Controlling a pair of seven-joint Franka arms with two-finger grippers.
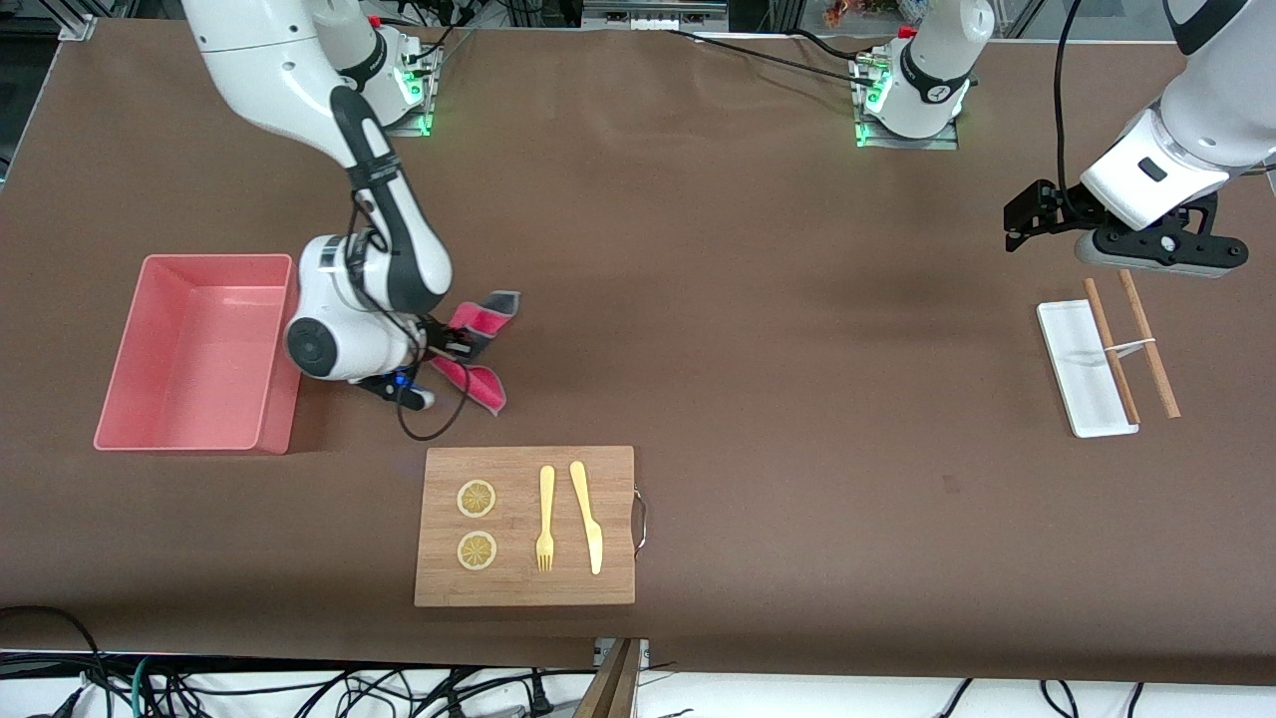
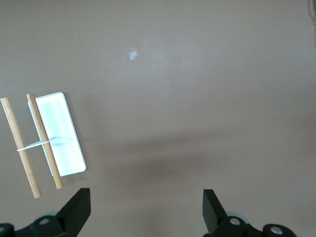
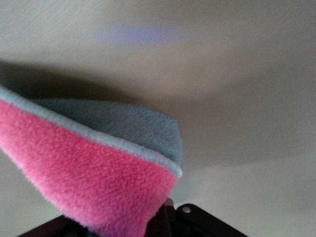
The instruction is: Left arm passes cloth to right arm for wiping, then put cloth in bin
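Observation:
My right gripper (image 1: 451, 347) is shut on the cloth (image 1: 480, 331), a pink and grey rag folded over its fingers, low over the table between the bin and the cutting board. In the right wrist view the cloth (image 3: 94, 173) fills the lower part, pink face up with a grey face above it. The bin (image 1: 199, 349), a pink tub, stands empty beside the right gripper at the right arm's end. My left gripper (image 1: 1027, 221) is open and empty, held up over the left arm's end; its fingers (image 2: 79, 210) show wide apart above bare table.
A wooden cutting board (image 1: 525, 526) with two lemon slices, a fork and a knife lies nearer the front camera than the cloth. A small white tray (image 1: 1085, 367) and a pair of chopsticks (image 1: 1131, 344) lie under the left gripper; they also show in the left wrist view (image 2: 59, 133).

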